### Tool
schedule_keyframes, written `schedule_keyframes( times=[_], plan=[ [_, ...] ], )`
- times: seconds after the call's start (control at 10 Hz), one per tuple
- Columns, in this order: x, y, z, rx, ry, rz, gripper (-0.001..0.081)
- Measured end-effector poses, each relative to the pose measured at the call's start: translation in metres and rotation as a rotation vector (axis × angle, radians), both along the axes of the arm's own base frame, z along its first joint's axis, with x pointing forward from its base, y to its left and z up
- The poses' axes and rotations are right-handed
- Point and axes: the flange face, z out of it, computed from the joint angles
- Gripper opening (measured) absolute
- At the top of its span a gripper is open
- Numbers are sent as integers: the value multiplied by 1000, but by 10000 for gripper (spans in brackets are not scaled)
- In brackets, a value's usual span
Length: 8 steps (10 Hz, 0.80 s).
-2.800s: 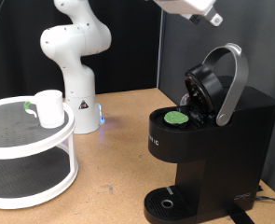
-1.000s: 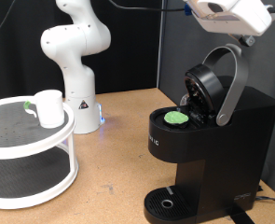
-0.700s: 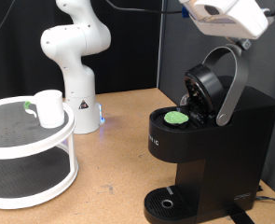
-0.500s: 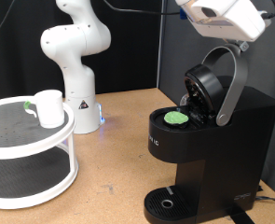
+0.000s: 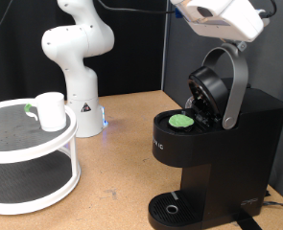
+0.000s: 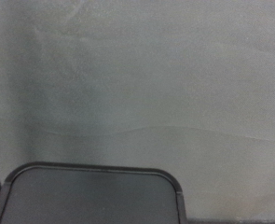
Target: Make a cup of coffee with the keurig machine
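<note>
From my end, the white gripper [image 5: 239, 43] sat upper right above the boxy black keurig machine [image 5: 218, 144] on the brown wooden tabletop [image 5: 122, 172]; couldn't tell its jaws.

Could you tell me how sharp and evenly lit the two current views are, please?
Exterior view: evenly lit and sharp on the keurig machine and the cup, with a blue glow at the second arm's base; the gripper is cropped at the top edge. Wrist view: soft, grainy, low in contrast, mostly pale backdrop above a dark rounded edge.
</note>
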Motion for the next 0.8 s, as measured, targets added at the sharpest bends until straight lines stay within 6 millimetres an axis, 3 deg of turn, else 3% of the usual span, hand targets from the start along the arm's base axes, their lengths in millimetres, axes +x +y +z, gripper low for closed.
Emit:
schedule_keyframes(
  times=[0.8],
  plan=[
    [-1,-44,0,22,15,12,0]
  ],
)
